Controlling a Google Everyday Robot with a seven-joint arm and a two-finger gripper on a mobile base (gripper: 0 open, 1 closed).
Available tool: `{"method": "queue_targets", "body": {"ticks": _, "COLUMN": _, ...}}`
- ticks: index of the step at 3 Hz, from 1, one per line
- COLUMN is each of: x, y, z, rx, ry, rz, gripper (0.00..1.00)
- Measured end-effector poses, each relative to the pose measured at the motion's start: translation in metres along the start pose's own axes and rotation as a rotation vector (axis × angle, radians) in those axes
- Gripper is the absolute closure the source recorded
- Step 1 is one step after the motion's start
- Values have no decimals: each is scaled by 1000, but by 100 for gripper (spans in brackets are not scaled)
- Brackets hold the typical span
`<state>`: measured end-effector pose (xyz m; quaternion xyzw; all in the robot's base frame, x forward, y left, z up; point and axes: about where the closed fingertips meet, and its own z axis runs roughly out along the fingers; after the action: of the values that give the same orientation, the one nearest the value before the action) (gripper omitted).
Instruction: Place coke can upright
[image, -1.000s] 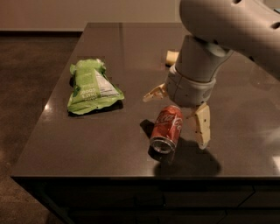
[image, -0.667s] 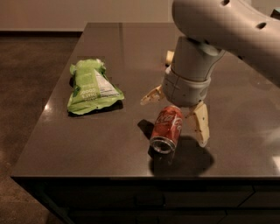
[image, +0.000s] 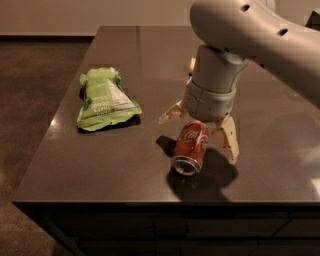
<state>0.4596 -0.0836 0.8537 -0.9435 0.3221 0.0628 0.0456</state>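
The red coke can (image: 191, 146) lies on its side on the dark table (image: 125, 165), near the front edge, with one silver end facing the camera. My gripper (image: 198, 140) hangs from the grey arm straight over the can. It is open, with one pale finger (image: 170, 113) to the can's left and the other finger (image: 230, 141) to its right. The can sits between them, and I cannot tell whether either finger touches it.
A green snack bag (image: 106, 99) lies flat on the left of the table. A sliver of a pale yellow sponge (image: 192, 65) shows behind the arm. The table's front edge runs just below the can. Floor lies to the left.
The arm and gripper have shifted slightly to the left over the can. The can stays lying in the same spot.
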Motion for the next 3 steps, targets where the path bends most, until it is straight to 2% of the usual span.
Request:
{"method": "queue_targets", "body": {"ticks": 1, "x": 4, "y": -4, "z": 2, "rx": -15, "ry": -4, "rz": -40, "gripper": 15}}
{"method": "queue_targets", "body": {"ticks": 2, "x": 10, "y": -11, "z": 3, "rx": -29, "ry": -1, "rz": -72, "gripper": 46}}
{"method": "queue_targets", "body": {"ticks": 3, "x": 22, "y": -18, "z": -7, "rx": 12, "ry": 24, "rz": -37, "gripper": 77}}
